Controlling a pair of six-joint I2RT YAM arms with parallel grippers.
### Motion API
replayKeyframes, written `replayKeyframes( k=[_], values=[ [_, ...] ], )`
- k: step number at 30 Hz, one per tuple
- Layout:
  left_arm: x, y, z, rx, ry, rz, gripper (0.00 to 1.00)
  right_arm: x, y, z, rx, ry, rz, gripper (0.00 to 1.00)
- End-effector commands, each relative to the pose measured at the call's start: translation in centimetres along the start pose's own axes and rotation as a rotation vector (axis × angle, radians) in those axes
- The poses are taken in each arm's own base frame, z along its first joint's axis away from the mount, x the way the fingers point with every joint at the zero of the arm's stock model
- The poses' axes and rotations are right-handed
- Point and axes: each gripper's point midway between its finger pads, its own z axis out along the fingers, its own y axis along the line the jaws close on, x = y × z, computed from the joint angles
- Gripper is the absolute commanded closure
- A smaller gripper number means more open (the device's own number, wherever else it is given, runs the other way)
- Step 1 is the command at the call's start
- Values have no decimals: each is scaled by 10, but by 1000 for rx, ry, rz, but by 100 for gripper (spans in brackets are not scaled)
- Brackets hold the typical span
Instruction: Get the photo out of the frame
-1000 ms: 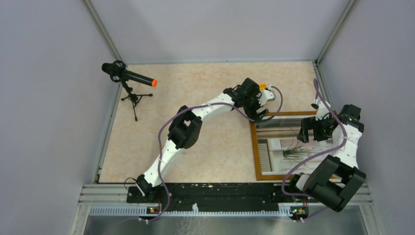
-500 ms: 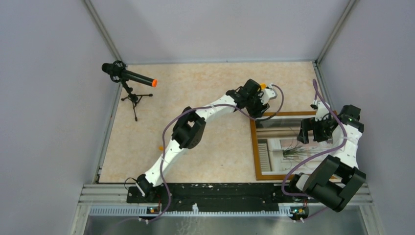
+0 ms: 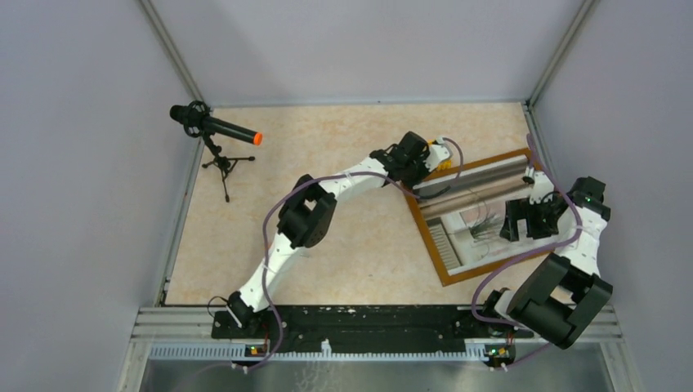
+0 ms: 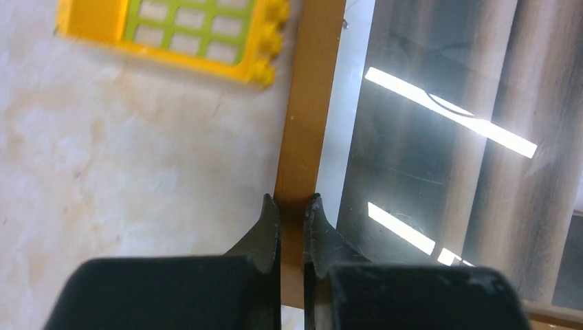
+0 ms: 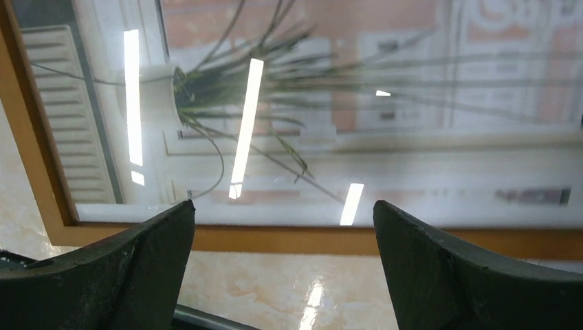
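The frame [image 3: 427, 240], with its narrow brown wooden rim, lies face up and skewed on the right of the table. Behind its glass is the photo [image 3: 484, 225] of a spiky green plant in a white pot. My left gripper [image 3: 420, 186] is shut on the frame's far rim near the left corner. In the left wrist view the two fingers pinch the wooden strip [image 4: 307, 103] at my gripper [image 4: 292, 203], with reflective glass over the photo [image 4: 440, 137] to the right. My right gripper [image 3: 523, 220] hangs open over the photo [image 5: 309, 103] and the frame's rim [image 5: 344, 240], gripper [image 5: 283, 213] holding nothing.
A yellow and green toy window piece [image 4: 180, 33] lies on the table just beyond the frame's far corner. A microphone on a small tripod [image 3: 214, 131] stands at the far left. Grey walls close in the table on three sides.
My left gripper has shut on the frame's rim. The frame has swung round from square to skewed, its far right corner moving away. The right gripper shifted slightly and stayed open.
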Motion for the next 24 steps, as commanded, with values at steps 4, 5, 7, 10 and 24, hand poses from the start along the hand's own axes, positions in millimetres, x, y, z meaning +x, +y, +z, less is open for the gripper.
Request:
replayKeyframes(
  k=[4, 5, 7, 10, 24],
  values=[
    [101, 66, -50, -243, 273, -281, 100, -10, -23, -15, 94, -20, 40, 1],
    [106, 67, -55, -266, 287, -309, 100, -9, -27, -16, 105, -19, 59, 1],
    [115, 62, -63, -293, 318, -379, 100, -7, -36, -17, 132, -13, 112, 1],
    [123, 50, -72, -307, 346, -501, 100, -3, -54, -14, 167, -12, 223, 1],
    [120, -10, -84, -107, 306, -717, 100, -23, -57, 41, -8, -27, 495, 1]
  ],
)
